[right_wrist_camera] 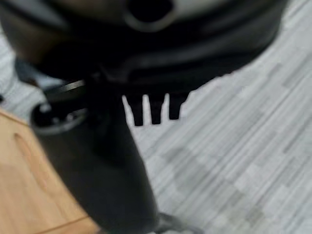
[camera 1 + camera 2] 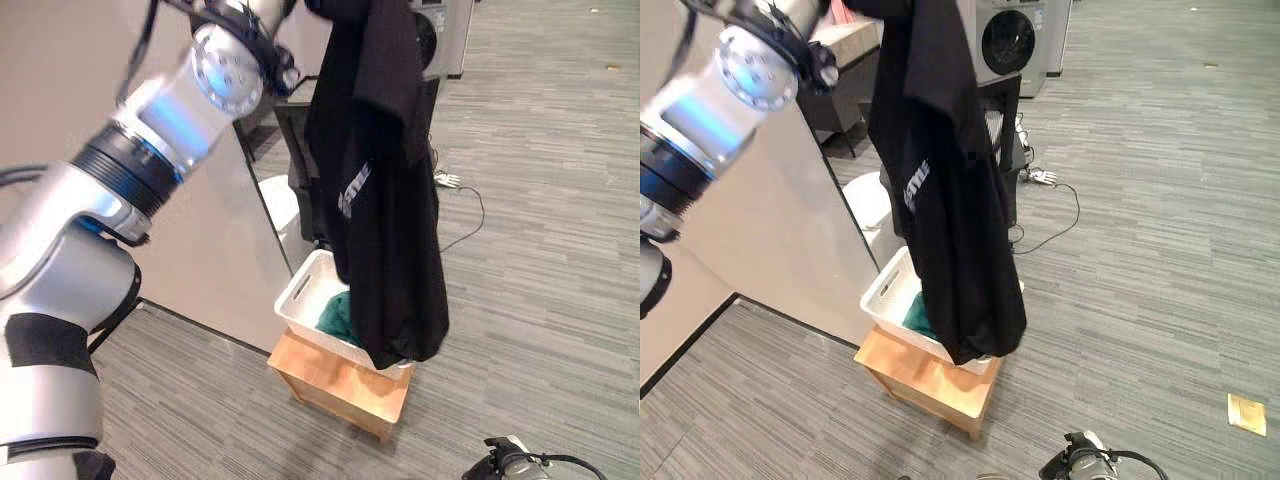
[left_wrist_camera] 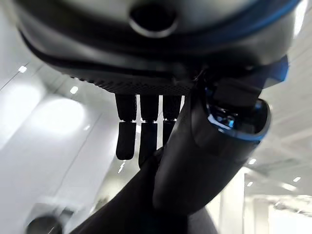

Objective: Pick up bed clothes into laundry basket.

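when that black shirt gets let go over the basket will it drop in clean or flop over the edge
Probably floppy: the black shirt hangs limp in long folds from the left hand. Its hem drapes over the white basket's front rim, so part would likely spill over.

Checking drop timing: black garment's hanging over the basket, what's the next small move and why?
Probably lower the left hand a bit before releasing. The black garment hangs from it with its hem just at the white laundry basket rim, near the front edge, above the green cloth inside; most fabric is above the basket.

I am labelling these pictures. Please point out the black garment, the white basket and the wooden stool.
black garment (image 2: 385, 200), left eye view, middle of the hanging cloth
white basket (image 2: 298, 297), left eye view, left rim
wooden stool (image 2: 930, 380), right eye view, front side
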Controlling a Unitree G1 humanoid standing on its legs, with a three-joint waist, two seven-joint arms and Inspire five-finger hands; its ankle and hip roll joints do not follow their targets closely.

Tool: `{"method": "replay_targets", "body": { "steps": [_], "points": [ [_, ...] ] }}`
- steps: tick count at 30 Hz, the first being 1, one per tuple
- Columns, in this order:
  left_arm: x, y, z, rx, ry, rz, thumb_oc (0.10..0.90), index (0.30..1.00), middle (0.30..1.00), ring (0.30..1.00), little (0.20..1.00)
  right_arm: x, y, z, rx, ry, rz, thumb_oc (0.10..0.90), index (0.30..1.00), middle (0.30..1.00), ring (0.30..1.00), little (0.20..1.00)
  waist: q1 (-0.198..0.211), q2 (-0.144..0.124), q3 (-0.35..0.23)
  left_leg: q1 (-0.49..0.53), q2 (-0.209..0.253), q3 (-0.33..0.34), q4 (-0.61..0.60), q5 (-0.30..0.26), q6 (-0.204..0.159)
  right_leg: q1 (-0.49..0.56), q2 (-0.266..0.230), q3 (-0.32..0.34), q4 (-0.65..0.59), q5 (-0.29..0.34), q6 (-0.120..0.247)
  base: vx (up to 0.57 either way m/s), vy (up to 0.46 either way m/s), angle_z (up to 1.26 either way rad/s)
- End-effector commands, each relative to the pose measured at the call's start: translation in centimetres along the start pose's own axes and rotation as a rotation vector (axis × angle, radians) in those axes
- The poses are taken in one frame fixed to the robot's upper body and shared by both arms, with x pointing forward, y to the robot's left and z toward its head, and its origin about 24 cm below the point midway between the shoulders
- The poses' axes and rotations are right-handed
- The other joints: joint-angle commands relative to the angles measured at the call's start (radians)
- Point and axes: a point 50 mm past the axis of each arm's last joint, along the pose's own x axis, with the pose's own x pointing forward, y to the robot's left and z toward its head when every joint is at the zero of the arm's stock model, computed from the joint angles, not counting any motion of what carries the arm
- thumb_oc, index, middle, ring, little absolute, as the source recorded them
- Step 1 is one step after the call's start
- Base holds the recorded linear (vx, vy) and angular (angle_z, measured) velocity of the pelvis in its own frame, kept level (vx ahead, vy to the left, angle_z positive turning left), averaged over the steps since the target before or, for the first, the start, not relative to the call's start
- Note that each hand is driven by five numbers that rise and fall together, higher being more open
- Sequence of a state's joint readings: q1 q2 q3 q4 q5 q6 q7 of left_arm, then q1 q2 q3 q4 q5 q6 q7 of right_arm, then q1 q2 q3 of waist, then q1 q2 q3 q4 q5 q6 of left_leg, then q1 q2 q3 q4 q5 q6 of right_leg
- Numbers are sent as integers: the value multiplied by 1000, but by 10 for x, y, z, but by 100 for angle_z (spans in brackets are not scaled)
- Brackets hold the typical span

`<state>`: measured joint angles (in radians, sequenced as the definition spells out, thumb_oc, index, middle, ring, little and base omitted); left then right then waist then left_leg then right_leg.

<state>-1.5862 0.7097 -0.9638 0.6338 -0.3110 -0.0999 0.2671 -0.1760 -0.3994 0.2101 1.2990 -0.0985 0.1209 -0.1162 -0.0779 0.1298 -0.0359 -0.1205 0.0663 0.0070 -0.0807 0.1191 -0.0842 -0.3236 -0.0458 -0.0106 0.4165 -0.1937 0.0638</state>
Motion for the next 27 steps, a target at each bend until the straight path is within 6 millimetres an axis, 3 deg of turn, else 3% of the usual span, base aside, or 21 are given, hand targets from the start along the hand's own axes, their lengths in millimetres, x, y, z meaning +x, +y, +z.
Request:
{"method": "replay_targets", "body": {
  "steps": [1,10,17,22,24,27],
  "points": [
    [10,109,9,3,22,409,400,300,300,300,300,1,-8,7,-22,-15,-51,800,900,900,900,900,-14,-42,28,58,40,-17,-7,-81,-51,238,-82,-46,-504,242,139,15,-10,-4],
    [9,115,7,32,32,427,400,300,300,300,300,0,-3,4,-23,-24,-33,800,900,900,900,900,-14,-55,34,56,47,-11,-7,-83,-56,239,-76,-51,-504,237,140,2,-4,1],
    [5,103,-3,25,50,390,400,300,300,300,300,0,-7,8,-12,-42,-41,800,900,900,900,900,-18,-53,43,46,49,-11,-7,-82,-58,223,-77,-51,-504,240,140,0,-2,0],
    [0,76,-20,-8,98,331,400,300,300,300,300,0,-8,13,-15,-58,-50,800,900,900,900,900,-19,-49,55,33,49,-13,-7,-82,-56,213,-76,-43,-504,238,139,-6,-3,-5],
    [-9,50,-41,-55,170,280,400,300,300,300,300,0,-8,14,-36,-62,-51,800,900,900,900,900,-26,-52,70,25,46,-16,-7,-79,-54,202,-73,-38,-504,239,137,-17,-21,-6],
    [-13,39,-53,-58,221,252,400,300,300,300,300,0,-8,15,-55,-67,-49,800,900,900,900,900,-33,-56,77,19,45,-16,-7,-78,-54,193,-72,-35,-504,242,137,2,-2,-1]
  ]
}}
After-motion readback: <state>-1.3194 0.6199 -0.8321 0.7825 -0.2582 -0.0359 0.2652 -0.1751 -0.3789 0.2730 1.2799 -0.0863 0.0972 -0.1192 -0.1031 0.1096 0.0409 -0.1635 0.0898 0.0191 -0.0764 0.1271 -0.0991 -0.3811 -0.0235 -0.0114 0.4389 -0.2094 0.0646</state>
